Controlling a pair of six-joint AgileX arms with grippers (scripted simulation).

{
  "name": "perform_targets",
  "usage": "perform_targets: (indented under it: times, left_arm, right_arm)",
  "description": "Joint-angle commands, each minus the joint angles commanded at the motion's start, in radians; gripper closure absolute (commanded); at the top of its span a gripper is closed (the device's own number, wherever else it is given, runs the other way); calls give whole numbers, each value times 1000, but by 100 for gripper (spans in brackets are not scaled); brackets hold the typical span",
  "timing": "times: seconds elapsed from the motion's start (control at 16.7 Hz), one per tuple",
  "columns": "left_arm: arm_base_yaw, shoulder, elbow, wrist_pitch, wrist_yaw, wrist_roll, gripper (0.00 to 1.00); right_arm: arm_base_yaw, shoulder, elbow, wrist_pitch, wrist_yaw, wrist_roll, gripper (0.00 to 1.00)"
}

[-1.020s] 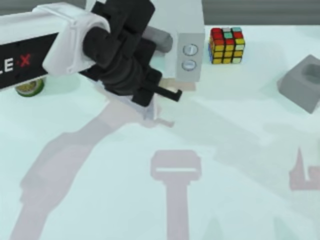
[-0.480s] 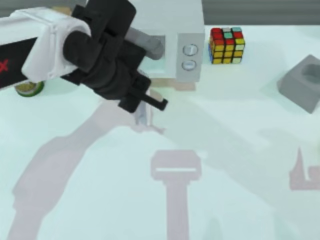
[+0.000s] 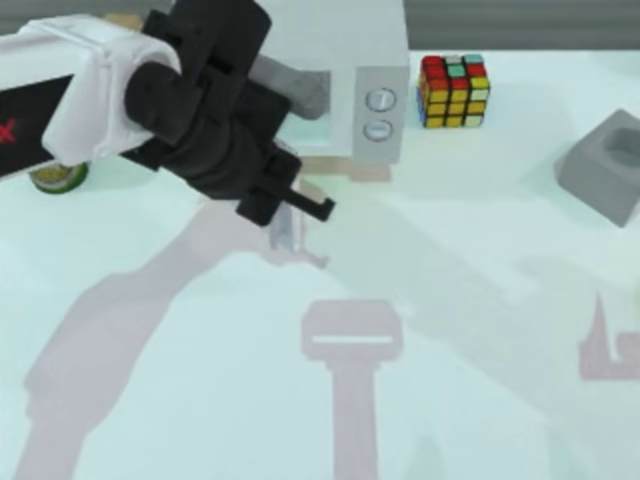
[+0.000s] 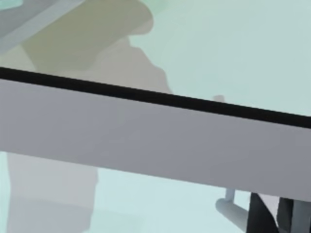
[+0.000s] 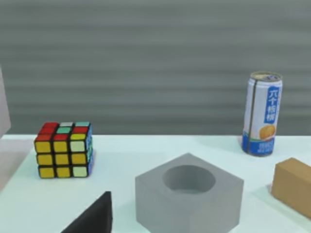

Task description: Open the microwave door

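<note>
The light grey microwave [image 3: 350,40] stands at the back middle of the table, with its knob panel [image 3: 378,115] facing front. The microwave door [image 3: 287,232] is swung out to the left on its hinge, and the cavity shows behind it. My left gripper [image 3: 300,205] is shut on the door's bar handle [image 4: 232,213]. In the left wrist view the door [image 4: 146,141] fills a wide grey band and a dark finger [image 4: 265,221] sits by the handle. The right arm is outside the top view; only one dark fingertip [image 5: 95,218] shows in its wrist view.
A Rubik's cube [image 3: 454,91] sits just right of the microwave. A dark grey block with a round hollow [image 3: 605,165] lies at the right edge. A green-topped can [image 3: 60,175] is at the left. A drink can [image 5: 262,114] and a brown box [image 5: 294,187] are in the right wrist view.
A second ago my left gripper was closer to the microwave. It has pulled left and forward with the handle, swinging the door wider, then held still for the last half second.
</note>
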Motion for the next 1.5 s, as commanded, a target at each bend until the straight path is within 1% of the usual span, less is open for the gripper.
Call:
perform_targets:
  times: [0.84,1.02,1.38,1.5]
  left_arm:
    - [0,0,0,0,0,0,100]
    - [1,-3,-8,0,14,12,100]
    - [56,-53,-62,-11,85,149,100]
    - [62,-59,-66,-10,93,162,100]
  right_arm:
    - [0,0,0,0,0,0,0]
    - [0,0,0,0,0,0,0]
    - [0,0,0,0,0,0,0]
    - [0,0,0,0,0,0,0]
